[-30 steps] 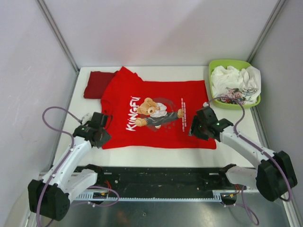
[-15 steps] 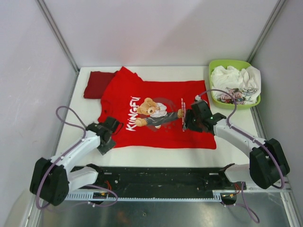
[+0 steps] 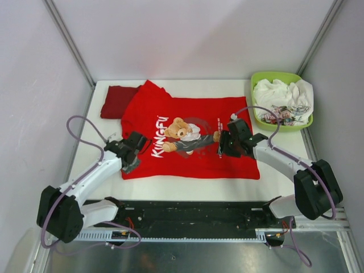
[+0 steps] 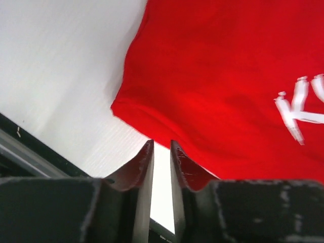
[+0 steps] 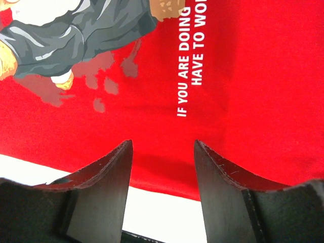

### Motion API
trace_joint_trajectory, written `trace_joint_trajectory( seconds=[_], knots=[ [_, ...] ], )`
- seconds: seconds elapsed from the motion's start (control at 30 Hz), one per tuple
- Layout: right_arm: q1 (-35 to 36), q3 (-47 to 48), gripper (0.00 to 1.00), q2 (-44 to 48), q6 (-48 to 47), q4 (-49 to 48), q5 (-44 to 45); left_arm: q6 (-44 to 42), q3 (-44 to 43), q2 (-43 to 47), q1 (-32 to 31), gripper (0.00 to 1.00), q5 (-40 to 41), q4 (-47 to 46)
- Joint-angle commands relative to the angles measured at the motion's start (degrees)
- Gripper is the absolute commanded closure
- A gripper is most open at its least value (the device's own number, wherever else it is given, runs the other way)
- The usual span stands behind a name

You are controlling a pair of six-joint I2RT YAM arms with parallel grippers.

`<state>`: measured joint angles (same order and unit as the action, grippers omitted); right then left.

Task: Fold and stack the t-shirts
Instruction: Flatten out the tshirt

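top external: bright red tee (image 3: 187, 108) flat, long axis left-right, neck end left

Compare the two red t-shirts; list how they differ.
The bright red tee lies spread flat in the middle; the dark red tee sits folded at the far left corner. The bright red tee carries a bear print and lettering; the dark red tee looks plain. Both are red cloth.

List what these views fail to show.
- Top view: the bright red tee covers part of the darker red shirt.
- Right wrist view: the tee's white slogan runs off the top edge.
- Left wrist view: whether the left gripper pinches the tee's hem or only touches it.
- Top view: green basket contents, too crumpled to count.
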<state>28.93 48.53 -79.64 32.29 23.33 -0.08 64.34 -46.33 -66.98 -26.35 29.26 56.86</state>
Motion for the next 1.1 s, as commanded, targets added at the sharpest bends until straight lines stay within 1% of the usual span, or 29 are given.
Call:
trace_joint_trajectory(
  seconds=[0.0,0.07,0.13,0.2,0.43,0.6,0.73,0.83,0.93,1.07],
  knots=[
    [1.26,2.1,0.44,-0.66,-0.72,-1.42,-0.02,5.69,7.15,4.16,0.2,0.72,-0.97,0.29],
    [1.62,2.16,0.44,-0.71,-0.85,-1.22,-0.01,6.01,10.19,5.29,1.68,0.69,-1.84,-1.62],
    [1.89,2.17,0.44,-0.48,-1.01,-0.93,-0.01,4.51,12.35,6.4,4.14,0.67,-2.8,-4.55],
    [2.02,2.16,0.44,-0.31,-1.12,-0.7,0.03,2.91,13.57,7.3,5.33,0.66,-2.69,-6.8],
    [2.49,2.09,0.44,-0.31,-1.32,-0.4,0.08,0.9,15.09,6.3,6.54,0.61,-2.89,-10.85],
    [3.0,2.09,0.45,-0.42,-1.5,-0.14,1.31,0.34,16.34,6.11,7.09,0.62,-3.78,-13.44],
    [3.28,2.09,0.45,-0.64,-1.73,0.02,1.86,0.63,17.22,5.32,7.3,0.65,-4.05,-14.17],
    [3.39,2.09,0.45,-0.81,-1.93,0.12,2.21,0.79,17.56,5.0,7.3,0.71,-3.92,-14.48],
    [3.41,2.03,0.46,-0.92,-2.09,0.09,2.54,-0.27,16.77,5.45,7.36,0.8,-3.65,-14.4],
    [3.42,1.92,0.46,-1.1,-2.14,-0.15,2.55,-2.67,14.43,6.33,7.32,0.96,-3.05,-14.35]
  ],
)
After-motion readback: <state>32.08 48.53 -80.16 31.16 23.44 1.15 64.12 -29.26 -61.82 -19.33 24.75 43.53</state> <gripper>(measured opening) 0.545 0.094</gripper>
